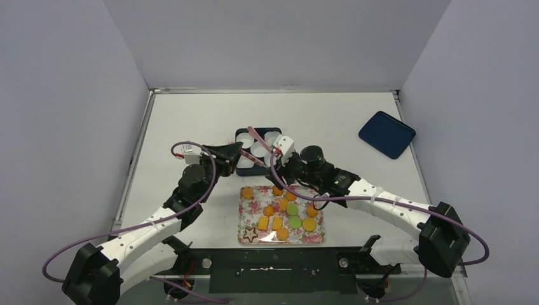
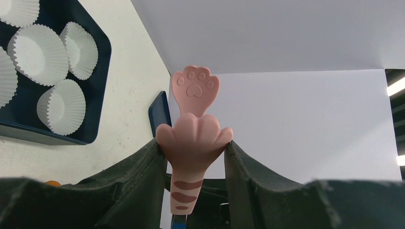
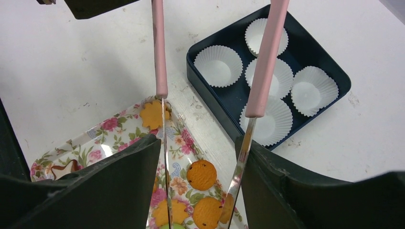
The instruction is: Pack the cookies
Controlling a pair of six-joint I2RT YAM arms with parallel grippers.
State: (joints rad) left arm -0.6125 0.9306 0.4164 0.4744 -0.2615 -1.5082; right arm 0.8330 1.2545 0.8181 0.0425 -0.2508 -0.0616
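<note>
you're at the pick-up step; no cookie lifted yet

your right claw (image 3: 198, 143) pinches the tongs (image 3: 265, 62), tips apart; your left claw (image 2: 193, 148) pinches one of their paw-shaped tips (image 2: 195, 124); the cookies (image 1: 283, 213) lie on the floral tray (image 1: 318, 240), lower centre; next, lower the tips around one cookie and squeeze gently

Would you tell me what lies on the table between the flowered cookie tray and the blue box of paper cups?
Only a narrow strip of bare table, clearest in the right wrist view; the pink tongs hang over it.
</note>
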